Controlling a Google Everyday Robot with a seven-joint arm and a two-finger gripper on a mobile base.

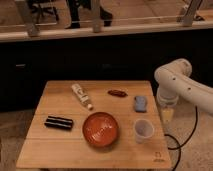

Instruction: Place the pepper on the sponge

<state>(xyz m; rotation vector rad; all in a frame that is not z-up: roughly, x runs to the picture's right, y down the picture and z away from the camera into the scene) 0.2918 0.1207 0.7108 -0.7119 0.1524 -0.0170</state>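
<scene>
the gripper [167, 116] hangs tip-down at the right edge of the wooden table [50, 150]; i cannot tell whether it is spread or closed. just to its left lies the blue sponge [141, 103], with the red pepper [117, 93] farther left and back, apart from the sponge, and a clear cup [143, 130] left and nearer. beyond the table stands a dark low wall [100, 55] topped by railing posts [30, 17].

dim warm light, dark backdrop, gripper [167, 116] pale at right of table [55, 102]
</scene>
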